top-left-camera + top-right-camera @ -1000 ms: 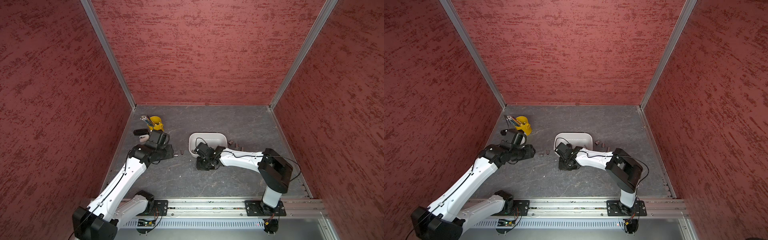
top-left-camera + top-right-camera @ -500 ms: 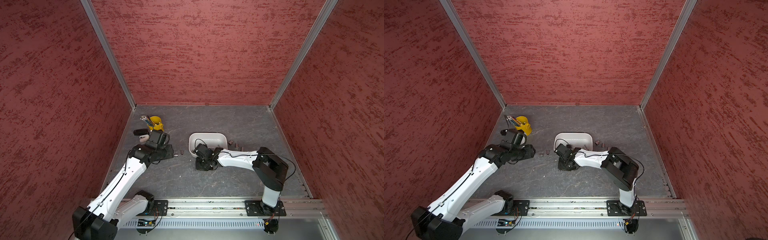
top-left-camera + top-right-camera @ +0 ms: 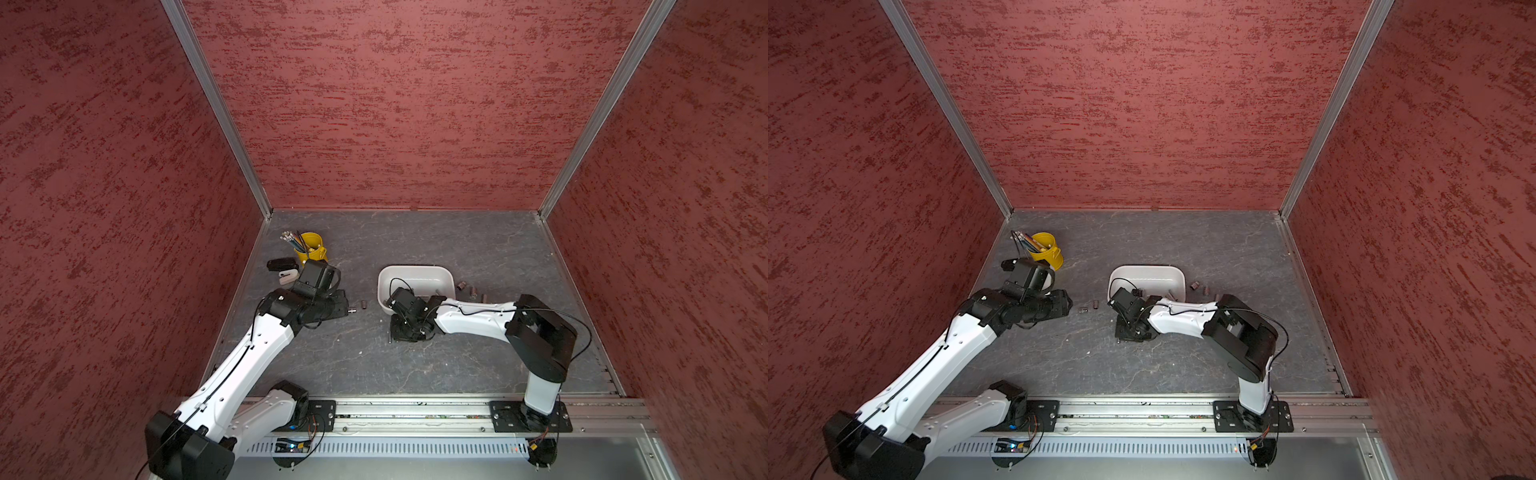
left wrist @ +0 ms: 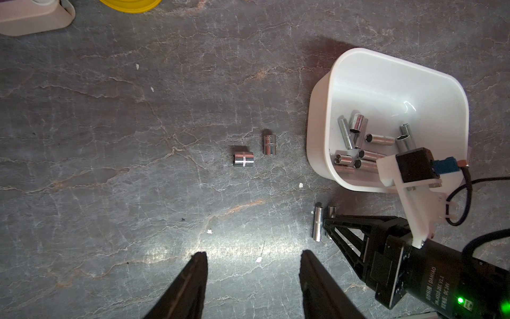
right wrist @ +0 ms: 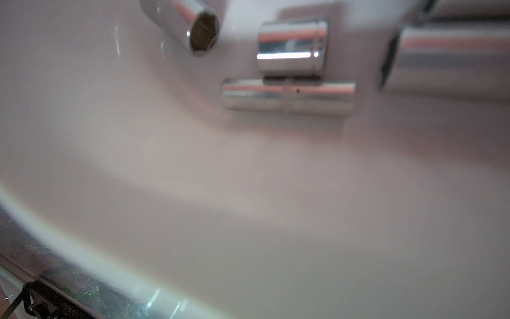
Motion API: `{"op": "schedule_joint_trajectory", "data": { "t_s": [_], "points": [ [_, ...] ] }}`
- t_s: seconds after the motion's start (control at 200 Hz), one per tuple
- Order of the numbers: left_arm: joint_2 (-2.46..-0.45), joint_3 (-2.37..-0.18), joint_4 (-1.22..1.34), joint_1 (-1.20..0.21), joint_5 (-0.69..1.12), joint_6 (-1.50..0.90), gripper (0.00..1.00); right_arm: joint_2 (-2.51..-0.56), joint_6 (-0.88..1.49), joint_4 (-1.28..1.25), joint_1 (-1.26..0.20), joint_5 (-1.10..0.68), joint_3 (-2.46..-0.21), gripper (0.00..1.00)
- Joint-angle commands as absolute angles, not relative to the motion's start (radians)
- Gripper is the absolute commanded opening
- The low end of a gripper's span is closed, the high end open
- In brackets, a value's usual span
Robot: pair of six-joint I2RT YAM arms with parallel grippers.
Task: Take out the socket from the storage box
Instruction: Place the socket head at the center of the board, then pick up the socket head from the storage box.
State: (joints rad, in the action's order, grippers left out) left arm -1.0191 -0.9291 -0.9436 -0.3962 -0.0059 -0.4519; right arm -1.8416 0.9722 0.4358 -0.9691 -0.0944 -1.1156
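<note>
Jaws of the left gripper (image 4: 254, 258) stand apart, empty, above the grey stone-look tabletop (image 4: 138, 165). The right gripper (image 4: 328, 227) sits low beside a slim chrome socket (image 4: 318, 222); I cannot tell how wide its jaws stand. Just beyond, mid-tabletop, the white rounded plastic storage box (image 4: 386, 82) holds chrome sockets (image 4: 379, 140).

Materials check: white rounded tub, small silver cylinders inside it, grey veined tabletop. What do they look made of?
The white rounded tub: probably plastic, glossy; thin smooth walls, soft highlight. The small silver cylinders: metal, chrome-like polish; mirror reflections, hex bores. The grey veined tabletop: stone-look with slight sheen; real stone or printed laminate, cannot tell.
</note>
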Motion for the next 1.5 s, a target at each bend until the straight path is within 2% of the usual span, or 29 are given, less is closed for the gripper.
{"op": "schedule_joint_trajectory", "data": {
  "t_s": [0.0, 0.145, 0.306, 0.471, 0.646, 0.817, 1.037, 1.282, 1.498],
  "points": [
    [-1.019, -0.924, -0.95, -0.403, -0.024, -0.441, 0.58, -1.787, 0.966, 0.468, -0.974, -0.096, -1.103, 0.3],
    [-1.033, -0.933, -0.941, -0.401, -0.005, -0.434, 0.59, -1.709, 0.939, 0.521, -0.973, -0.075, -1.112, 0.33],
    [-1.084, -1.006, -0.96, -0.403, 0.041, -0.428, 0.59, -1.581, 0.824, 0.636, -0.935, -0.007, -1.124, 0.42],
    [-1.209, -1.155, -0.978, -0.467, 0.04, -0.427, 0.59, -1.377, 0.702, 0.623, -0.782, 0.049, -0.991, 0.45],
    [-1.472, -1.358, -0.981, -0.628, -0.05, -0.47, 0.59, -1.263, 0.615, 0.536, -0.608, 0.075, -0.835, 0.44],
    [-1.766, -1.588, -0.985, -0.7, -0.067, -0.525, 0.58, -1.252, 0.617, 0.454, -0.49, -0.025, -0.743, 0.43],
    [-2.093, -1.863, -1.068, -0.744, -0.107, -0.635, 0.56, -1.276, 0.613, 0.426, -0.458, -0.074, -0.728, 0.42],
    [-2.196, -1.899, -1.075, -0.748, -0.151, -0.738, 0.54, -1.278, 0.604, 0.412, -0.453, -0.098, -0.721, 0.42],
    [-2.258, -1.911, -1.066, -0.744, -0.145, -0.73, 0.54, -1.28, 0.602, 0.41, -0.452, -0.11, -0.717, 0.41]
  ]
}}
